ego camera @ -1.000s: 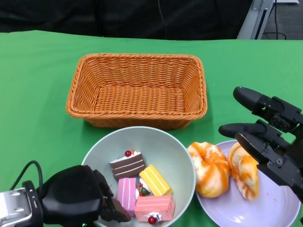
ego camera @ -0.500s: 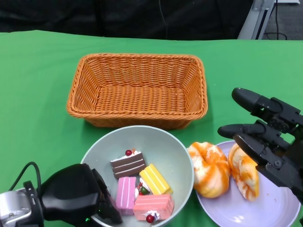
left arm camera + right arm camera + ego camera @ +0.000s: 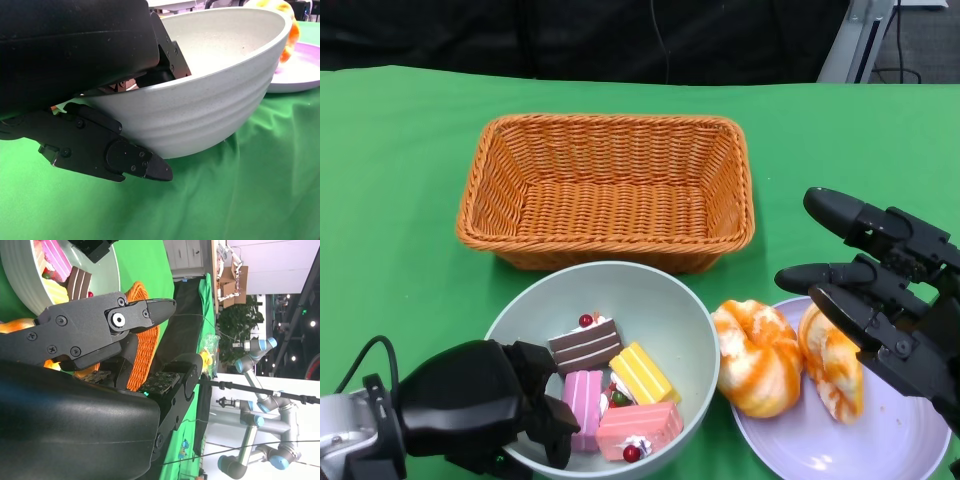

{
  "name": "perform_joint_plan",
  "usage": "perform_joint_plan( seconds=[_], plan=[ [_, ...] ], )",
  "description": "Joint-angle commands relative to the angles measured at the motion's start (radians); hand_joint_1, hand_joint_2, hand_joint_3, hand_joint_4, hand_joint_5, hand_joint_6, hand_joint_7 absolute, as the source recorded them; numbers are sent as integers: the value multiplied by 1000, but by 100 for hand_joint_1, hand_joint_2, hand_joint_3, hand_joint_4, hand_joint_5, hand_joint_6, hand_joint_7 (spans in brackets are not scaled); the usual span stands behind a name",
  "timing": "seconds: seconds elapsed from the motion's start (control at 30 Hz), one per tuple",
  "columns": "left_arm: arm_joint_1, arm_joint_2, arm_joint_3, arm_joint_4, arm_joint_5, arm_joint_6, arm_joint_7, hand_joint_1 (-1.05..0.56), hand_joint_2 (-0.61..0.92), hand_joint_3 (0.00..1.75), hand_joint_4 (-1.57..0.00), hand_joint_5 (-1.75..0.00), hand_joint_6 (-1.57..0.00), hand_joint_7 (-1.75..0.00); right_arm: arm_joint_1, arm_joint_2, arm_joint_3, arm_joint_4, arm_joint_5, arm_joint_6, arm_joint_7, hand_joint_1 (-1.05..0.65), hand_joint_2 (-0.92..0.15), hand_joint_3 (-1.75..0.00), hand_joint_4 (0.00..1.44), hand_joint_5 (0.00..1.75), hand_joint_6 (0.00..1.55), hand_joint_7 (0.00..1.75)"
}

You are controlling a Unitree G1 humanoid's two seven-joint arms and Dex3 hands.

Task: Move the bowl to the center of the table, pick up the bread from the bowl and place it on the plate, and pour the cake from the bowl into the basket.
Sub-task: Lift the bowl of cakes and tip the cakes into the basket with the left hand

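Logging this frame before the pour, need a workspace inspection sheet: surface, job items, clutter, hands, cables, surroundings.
Surface: green cloth, wrinkled beside the bowl in the left wrist view.
Bowl: tilted, base off the cloth; holds cake pieces.
Bread: two pieces on the plate; the first overhangs its rim.
Basket: behind the bowl, nothing in it.
Clutter: nothing seen.
Left hand: grips the bowl's near rim, fingers inside and under.
Right hand: open, over the plate, holds nothing.
Cables: black one at the left wrist.
Surroundings: robot arms and a plant off the table in the right wrist view.
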Motion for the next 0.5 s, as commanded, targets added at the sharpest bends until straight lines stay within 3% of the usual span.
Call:
perform_joint_plan(
  seconds=[0.03,0.2,0.23,0.4,0.43,0.5],
  plan=[
    [7,51,4,26,-44,-47,-41,-28,92,19,-66,-175,-63,-145,3,-4,-4,-4,4,-10,-7,-39,-92,-13,60,74,70,9],
    [13,84,39,30,-139,-156,-66,-28,92,16,-71,-166,-72,-125,-2,-5,-2,-2,3,-5,-11,-39,-92,-13,59,74,70,9],
    [14,89,46,33,-155,-178,-71,-27,92,14,-69,-171,-66,-141,-2,-5,-2,-1,5,-4,-12,-38,-92,-13,60,74,70,9],
    [32,120,95,21,-251,-262,-117,-23,92,12,-68,-175,-52,-169,-8,-4,-2,10,5,-10,-11,-38,-92,-14,59,74,71,9],
    [38,130,108,12,-277,-275,-132,-24,92,13,-67,-175,-61,-147,-10,-4,-1,15,5,-14,-9,-38,-92,-14,60,74,71,9],
    [54,149,138,-12,-328,-296,-158,-25,92,13,-66,-175,-70,-129,-12,-1,3,24,10,-14,-6,-37,-92,-14,61,74,71,9]
  ],
)
